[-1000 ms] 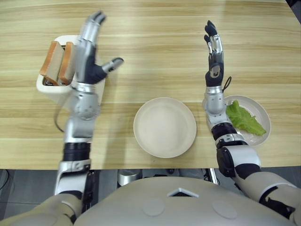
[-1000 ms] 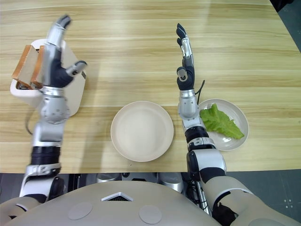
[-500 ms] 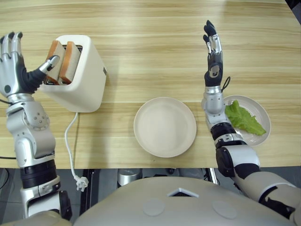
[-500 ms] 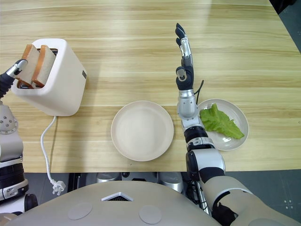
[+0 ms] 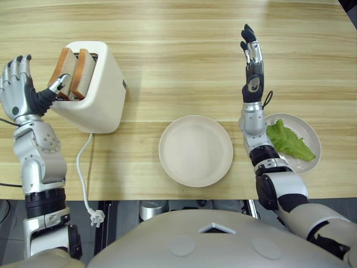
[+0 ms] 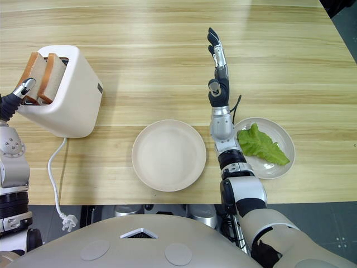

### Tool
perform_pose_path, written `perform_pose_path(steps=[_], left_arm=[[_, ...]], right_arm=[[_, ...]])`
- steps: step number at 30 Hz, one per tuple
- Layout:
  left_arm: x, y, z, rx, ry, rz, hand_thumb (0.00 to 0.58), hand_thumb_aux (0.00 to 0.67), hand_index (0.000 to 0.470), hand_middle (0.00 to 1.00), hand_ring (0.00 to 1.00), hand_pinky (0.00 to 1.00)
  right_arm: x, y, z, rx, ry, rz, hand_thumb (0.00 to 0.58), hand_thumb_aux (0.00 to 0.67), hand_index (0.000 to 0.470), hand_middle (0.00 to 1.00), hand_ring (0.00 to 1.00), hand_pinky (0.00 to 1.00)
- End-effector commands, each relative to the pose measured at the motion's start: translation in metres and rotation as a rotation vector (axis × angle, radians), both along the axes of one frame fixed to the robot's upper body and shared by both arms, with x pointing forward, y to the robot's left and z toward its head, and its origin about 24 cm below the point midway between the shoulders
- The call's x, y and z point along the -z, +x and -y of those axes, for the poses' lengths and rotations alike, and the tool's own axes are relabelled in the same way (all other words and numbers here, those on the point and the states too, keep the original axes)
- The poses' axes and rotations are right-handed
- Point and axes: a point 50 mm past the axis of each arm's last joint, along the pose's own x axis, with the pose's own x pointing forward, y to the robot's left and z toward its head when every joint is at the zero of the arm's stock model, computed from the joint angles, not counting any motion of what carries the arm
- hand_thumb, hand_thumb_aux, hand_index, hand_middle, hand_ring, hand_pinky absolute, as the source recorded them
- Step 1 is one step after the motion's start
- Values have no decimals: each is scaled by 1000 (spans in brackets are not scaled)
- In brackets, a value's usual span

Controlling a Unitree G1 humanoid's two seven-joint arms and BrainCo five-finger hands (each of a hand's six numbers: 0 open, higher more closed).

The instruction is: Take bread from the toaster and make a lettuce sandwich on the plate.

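A white toaster (image 5: 99,89) stands at the left of the wooden table with two slices of bread (image 5: 73,72) sticking up from its slots. My left hand (image 5: 21,92) is open just left of the toaster, its thumb tip above the nearer slice. An empty cream plate (image 5: 196,151) lies in the middle near the front edge. A lettuce leaf (image 5: 290,141) rests on a small white dish (image 5: 310,134) at the right. My right hand (image 5: 252,61) is held upright and open above the table, just left of and behind that dish.
The toaster's white cord (image 5: 82,178) runs down over the table's front edge, with its plug (image 5: 96,218) hanging below. Bare wooden tabletop (image 5: 178,56) stretches across the back and between the toaster and my right hand.
My left hand swung from over the toaster's right side to its left, uncovering the toaster, then dropped slightly with the thumb over the bread. The right arm stayed still.
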Motion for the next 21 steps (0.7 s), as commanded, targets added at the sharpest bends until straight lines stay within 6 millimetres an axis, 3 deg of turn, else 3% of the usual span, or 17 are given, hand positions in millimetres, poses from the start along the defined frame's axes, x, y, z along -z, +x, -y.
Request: perform_pose_path(steps=[1,2,13,21], left_arm=[[4,3,-1,0,-11,-30,557,536,368,0,0,0],[5,3,0,1,-12,-32,580,670,460,0,0,0],[20,11,9,49,-51,-82,580,670,460,0,0,0],[12,13,15,87,-59,-44,580,670,460,0,0,0]], right_arm=[[1,0,-1,-7,-5,-2,0,0,0,0,0,0],[1,0,-1,-7,-5,-2,0,0,0,0,0,0],[0,0,-1,-8,-3,0,0,0,0,0,0,0],[0,0,-2,-6,-5,-2,0,0,0,0,0,0]])
